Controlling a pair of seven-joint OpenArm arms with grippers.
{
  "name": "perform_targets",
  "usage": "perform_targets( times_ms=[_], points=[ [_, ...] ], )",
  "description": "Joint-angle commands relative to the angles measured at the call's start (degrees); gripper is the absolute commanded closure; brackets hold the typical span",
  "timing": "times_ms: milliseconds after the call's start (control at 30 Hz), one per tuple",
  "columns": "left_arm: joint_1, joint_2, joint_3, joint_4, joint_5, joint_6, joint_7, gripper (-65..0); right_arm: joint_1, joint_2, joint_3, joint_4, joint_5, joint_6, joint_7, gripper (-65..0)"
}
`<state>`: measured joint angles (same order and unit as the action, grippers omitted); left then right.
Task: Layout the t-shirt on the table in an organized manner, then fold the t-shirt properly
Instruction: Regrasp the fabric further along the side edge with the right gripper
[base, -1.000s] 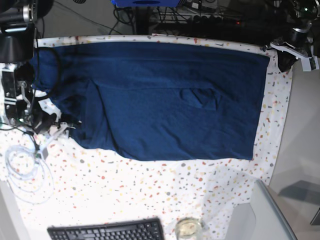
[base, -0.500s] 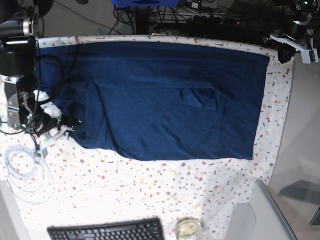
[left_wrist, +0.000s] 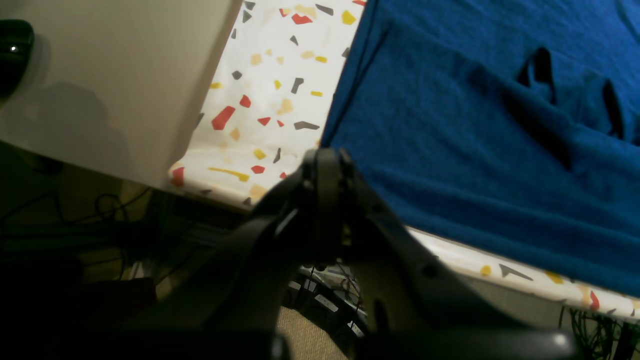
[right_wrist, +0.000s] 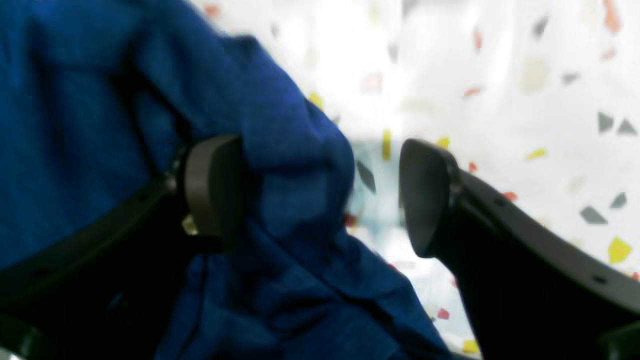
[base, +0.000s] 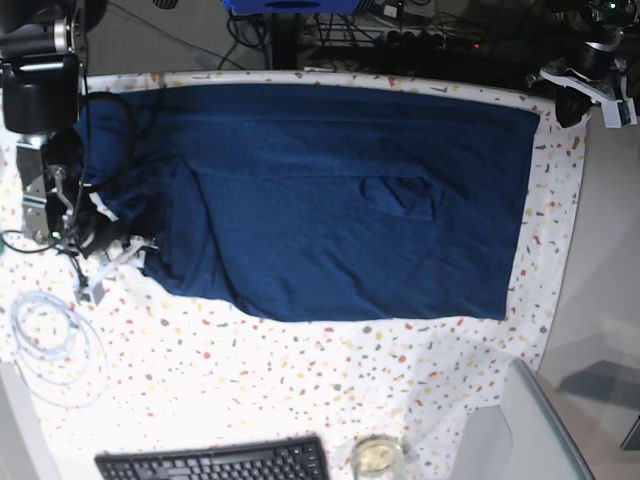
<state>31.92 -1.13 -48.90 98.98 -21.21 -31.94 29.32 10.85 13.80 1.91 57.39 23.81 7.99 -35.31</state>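
Right gripper (right_wrist: 320, 195): jaws stand well apart, straddling a raised fold of the t-shirt (right_wrist: 280, 165); one pad touches the cloth, the other hangs clear over the speckled table (right_wrist: 525, 75), so nothing is pinched yet
Deciding relation: the sleeve-side bunch (base: 130, 215) lies between and under this gripper, with the shirt's bulk running away from it toward the far arm; judged the nearer arm for the coming tug
Long axis: the t-shirt (base: 330, 190) runs lengthwise from one arm to the other across the base view
Where the shirt is: flat on the table (base: 300, 390), filling its upper half, hem end near the left arm
How the shirt looks: plain dark navy, mostly smooth; rumpled at the sleeve end, one small pucker (base: 400, 195) mid-body
Left gripper (left_wrist: 325, 165): jaws pressed together on nothing, raised beyond the table corner, just beside the shirt's hem corner (left_wrist: 350, 125) and apart from it
Judgement: layout seems nearly done; the rumpled sleeve side probably wants spreading before any fold
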Motion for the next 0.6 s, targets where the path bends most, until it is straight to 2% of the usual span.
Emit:
perform_targets(
  times_ms=[0, 100, 233, 567],
  points=[
    [0.4, -0.7, -0.4, 0.8, -0.7, -0.2, -1.3, 0.0, 1.6, 0.7, 0.2, 0.5, 0.2, 0.1, 0.7, -36.2],
    [0.4, -0.7, -0.4, 0.8, -0.7, -0.2, -1.3, 0.0, 1.6, 0.8, 0.2, 0.4, 0.2, 0.1, 0.7, -22.8],
    [0.4, -0.8, -0.4, 0.8, -0.7, -0.2, -1.3, 0.0, 2.6, 1.0, 0.2, 0.4, 0.2, 0.1, 0.5, 0.0],
    [0.4, -0.9, -0.5, 0.8, -0.7, -0.2, -1.3, 0.0, 5.6, 2.3, 0.2, 0.5, 0.2, 0.1, 0.5, -0.5]
  ],
)
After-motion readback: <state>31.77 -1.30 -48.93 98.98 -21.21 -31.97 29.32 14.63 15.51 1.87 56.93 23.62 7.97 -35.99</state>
